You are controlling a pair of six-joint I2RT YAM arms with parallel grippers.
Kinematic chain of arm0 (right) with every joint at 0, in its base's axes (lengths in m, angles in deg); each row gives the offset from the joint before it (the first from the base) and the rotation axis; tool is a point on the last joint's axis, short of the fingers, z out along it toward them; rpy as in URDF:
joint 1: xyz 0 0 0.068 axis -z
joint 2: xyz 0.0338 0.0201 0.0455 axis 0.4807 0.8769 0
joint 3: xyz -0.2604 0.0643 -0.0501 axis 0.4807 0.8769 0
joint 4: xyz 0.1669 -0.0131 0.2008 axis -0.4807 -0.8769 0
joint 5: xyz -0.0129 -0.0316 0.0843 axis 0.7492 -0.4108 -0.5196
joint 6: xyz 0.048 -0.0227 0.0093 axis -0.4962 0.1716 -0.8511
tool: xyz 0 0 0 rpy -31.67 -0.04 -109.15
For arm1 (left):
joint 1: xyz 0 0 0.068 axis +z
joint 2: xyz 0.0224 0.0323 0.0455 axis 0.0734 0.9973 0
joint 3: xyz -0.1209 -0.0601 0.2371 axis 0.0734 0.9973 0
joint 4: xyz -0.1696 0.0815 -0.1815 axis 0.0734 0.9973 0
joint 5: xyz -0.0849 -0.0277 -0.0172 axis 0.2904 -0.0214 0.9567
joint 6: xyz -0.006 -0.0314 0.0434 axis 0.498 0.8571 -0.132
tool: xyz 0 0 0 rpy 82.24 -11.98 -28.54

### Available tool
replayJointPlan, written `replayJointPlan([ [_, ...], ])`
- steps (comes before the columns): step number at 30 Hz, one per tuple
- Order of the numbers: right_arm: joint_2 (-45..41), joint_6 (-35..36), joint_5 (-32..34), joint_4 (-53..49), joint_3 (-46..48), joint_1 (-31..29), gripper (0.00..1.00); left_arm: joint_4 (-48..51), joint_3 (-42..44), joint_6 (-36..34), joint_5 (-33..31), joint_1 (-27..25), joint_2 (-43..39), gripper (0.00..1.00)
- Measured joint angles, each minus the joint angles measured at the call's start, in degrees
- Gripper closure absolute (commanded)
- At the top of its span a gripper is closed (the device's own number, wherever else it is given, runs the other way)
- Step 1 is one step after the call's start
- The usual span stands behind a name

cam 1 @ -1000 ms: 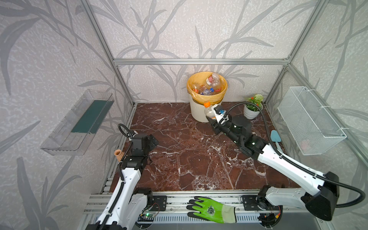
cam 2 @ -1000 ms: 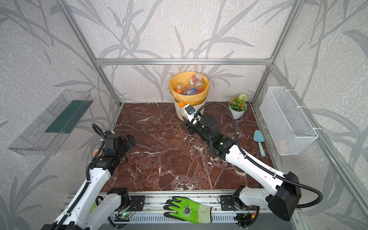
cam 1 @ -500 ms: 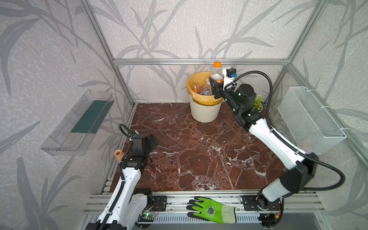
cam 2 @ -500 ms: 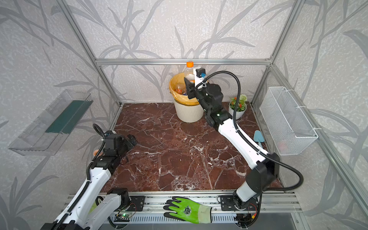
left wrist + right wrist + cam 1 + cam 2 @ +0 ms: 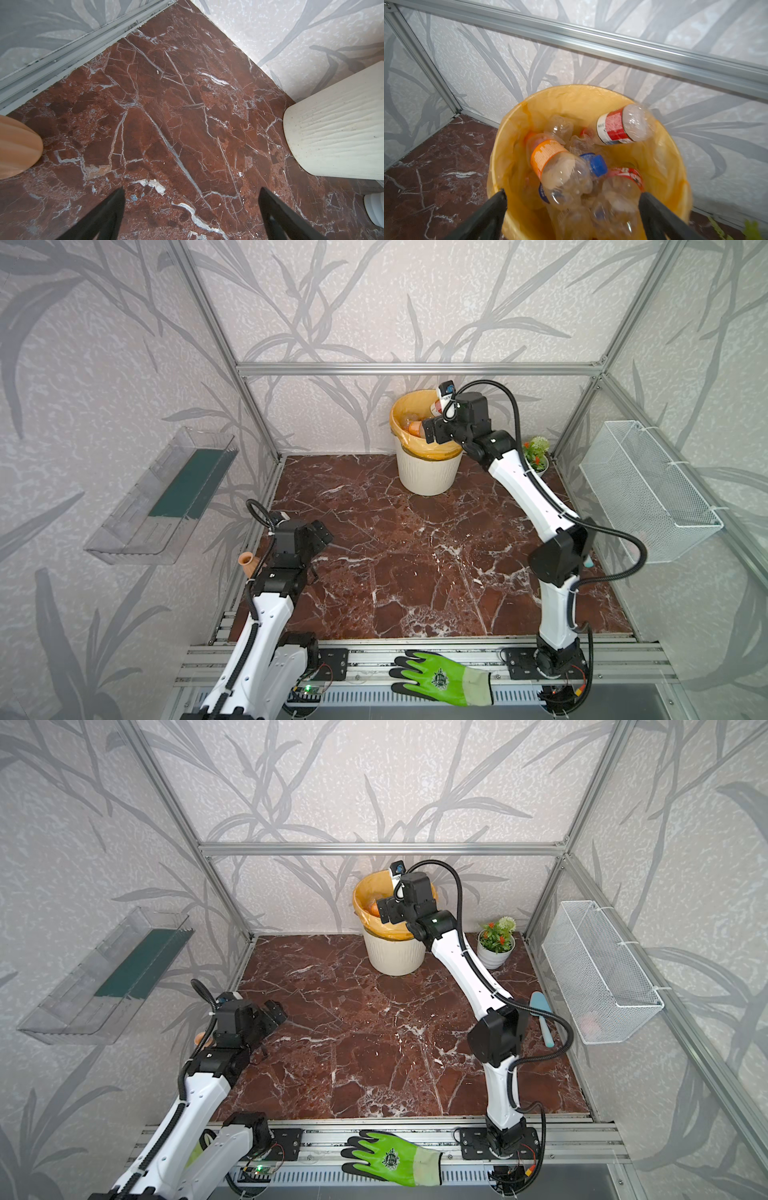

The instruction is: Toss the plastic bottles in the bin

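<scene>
1. The surface shows no bottle lying on it in both top views, so we judge the clearing finished or nearly so.
2. The bin stands by the back wall.
3. Our right gripper hangs above the bin, fingers wide apart, clamping nothing.
4. Our left gripper hovers over bare surface, fingers apart, empty.
5. The plastic bottles lie heaped inside the bin.

The red marble tabletop is carrying the bin at the back, a flowerpot nearby, a blue trowel and a terracotta vase.
</scene>
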Motion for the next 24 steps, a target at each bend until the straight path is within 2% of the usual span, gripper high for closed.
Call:
replayJointPlan([
  [4,-16.8,-0.1,0.9,8.9,18.1,1.1,0.01,0.3,0.0,-0.4,-0.4,0.0,-0.1,0.01],
  [10,-33.3,-1.7,1.1,20.8,39.7,8.2,0.01,0.3,0.3,-0.4,-1.9,0.1,0.8,0.01],
  [19,-47.0,-2.9,2.3,33.5,82.6,14.9,0.01,-0.4,0.6,-1.5,-6.9,0.3,3.7,0.01],
  [24,-47.1,-2.8,5.0,46.4,99.8,15.9,0.01,-1.8,0.6,-3.6,-9.7,0.3,5.9,0.01],
])
